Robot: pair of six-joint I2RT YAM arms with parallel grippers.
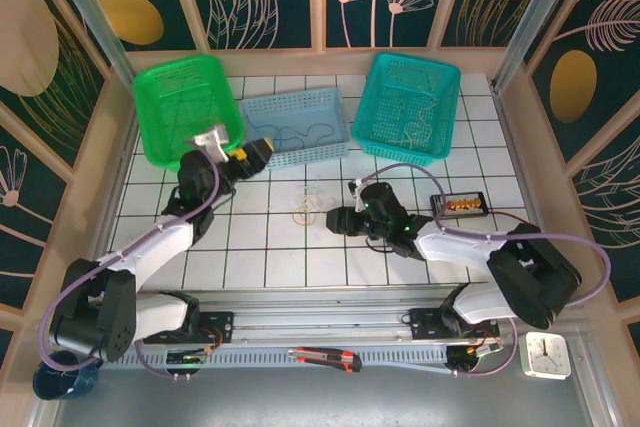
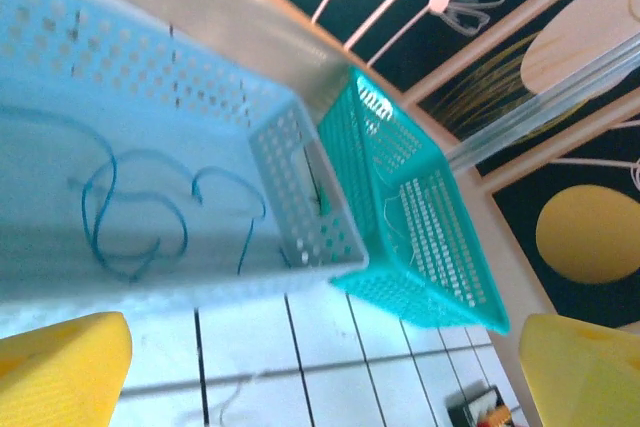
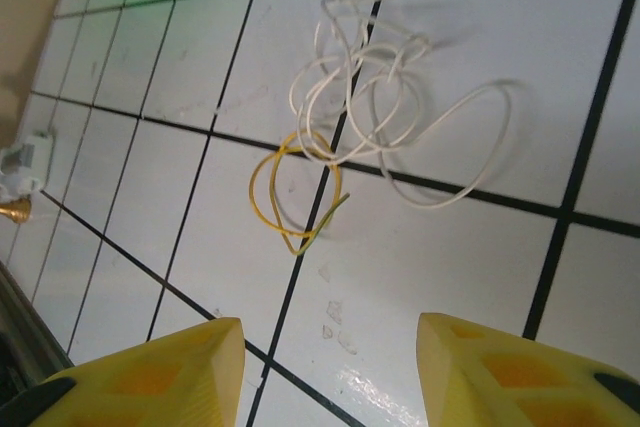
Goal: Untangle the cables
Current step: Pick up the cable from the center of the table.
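Observation:
A small knot of cables (image 1: pixel 305 205) lies on the white tiles in the middle of the table. In the right wrist view it is a white wire (image 3: pixel 400 117) in several loops, tangled with a yellowish loop (image 3: pixel 295 192). My right gripper (image 1: pixel 333 219) hangs just right of the knot, open (image 3: pixel 330 372), with only bare tile between its yellow fingers (image 3: pixel 160 372). A dark cable (image 2: pixel 130 217) lies loose in the pale blue basket (image 1: pixel 295 127). My left gripper (image 1: pixel 250 157) hovers at that basket's front left corner, wide open (image 2: pixel 325 377) and holding nothing.
A green basket (image 1: pixel 185 107) stands at the back left. A teal basket (image 1: pixel 408 105) with a thin pale wire stands at the back right. A small black box (image 1: pixel 460 205) sits right of the right arm. A box cutter (image 1: pixel 325 357) and a clock (image 1: pixel 546 354) lie at the near edge.

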